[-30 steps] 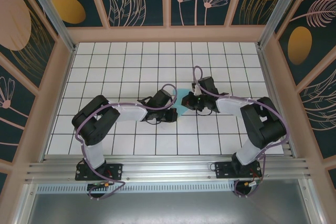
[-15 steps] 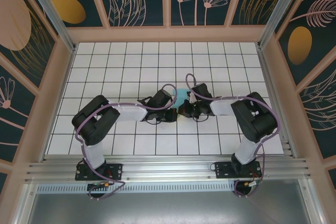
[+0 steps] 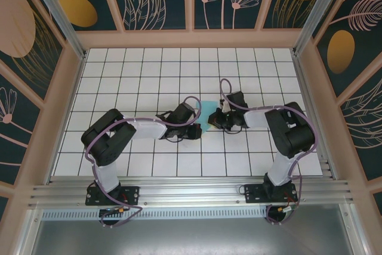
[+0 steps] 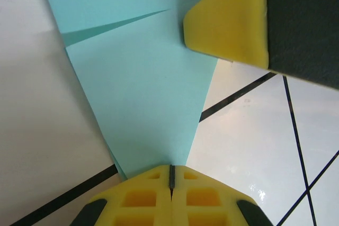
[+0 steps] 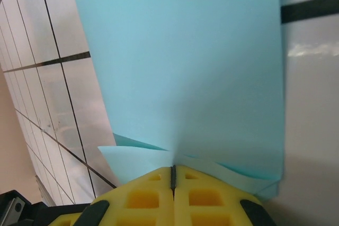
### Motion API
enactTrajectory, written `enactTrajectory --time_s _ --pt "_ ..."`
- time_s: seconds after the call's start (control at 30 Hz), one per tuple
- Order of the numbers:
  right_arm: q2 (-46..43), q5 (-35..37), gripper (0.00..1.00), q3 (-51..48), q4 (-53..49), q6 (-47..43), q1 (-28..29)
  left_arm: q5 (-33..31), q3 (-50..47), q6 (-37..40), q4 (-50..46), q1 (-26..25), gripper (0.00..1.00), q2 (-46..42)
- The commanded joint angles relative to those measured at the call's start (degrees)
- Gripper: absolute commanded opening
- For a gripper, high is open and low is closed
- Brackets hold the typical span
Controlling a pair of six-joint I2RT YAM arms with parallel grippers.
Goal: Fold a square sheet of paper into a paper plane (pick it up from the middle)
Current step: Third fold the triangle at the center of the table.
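Note:
The light teal-blue sheet of paper (image 3: 206,115), folded into a tapering wedge with a diagonal crease, lies on the white grid table between both grippers. My left gripper (image 3: 199,129) is shut, and its yellow fingertips (image 4: 153,183) rest on the paper's (image 4: 143,88) narrow end. I cannot tell whether they pinch it. In the left wrist view a yellow finger of the right gripper (image 4: 228,19) sits at the paper's far edge. My right gripper (image 5: 172,172) is shut on the paper (image 5: 185,67). Folded layers and creases spread out from its closed jaws, and the sheet rises in front of it.
The white tiled table (image 3: 149,76) with black grid lines is ringed by a wooden frame (image 3: 191,39) and patterned dark walls. An aluminium rail (image 3: 191,192) runs along the near edge, where both arm bases sit. Purple cables loop over the arms.
The right gripper swung left and nearer, then eased back right, and its elbow drew in. More teal paper now shows between the grippers. The left arm stayed put.

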Motion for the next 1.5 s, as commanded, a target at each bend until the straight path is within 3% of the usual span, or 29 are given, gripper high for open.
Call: enactTrajectory --time_s 0.0,0.43,0.7,0.93,1.47 --pt "1.98 3.75 0.07 0.67 1.11 -1.99 -2.72 -4.14 -3.08 1.40 -9.10 0.12 0.00 2.73" --pt "-0.45 0.63 0.10 1.77 2.84 -4.09 -7.79 -3.83 -2.42 1.31 -9.28 0.10 0.00 2.15" --pt "-6.43 -0.10 0.11 1.93 1.00 -4.16 -2.17 -3.33 -1.18 1.32 -9.37 0.06 0.00 2.00" --pt "-2.98 0.03 0.10 1.14 2.65 -1.99 3.20 -3.00 -0.43 1.31 -9.46 0.11 0.00 2.07" --pt "4.13 9.02 0.08 1.38 -4.46 -4.58 3.13 -5.19 0.79 1.54 -12.83 0.13 0.06 -4.04"
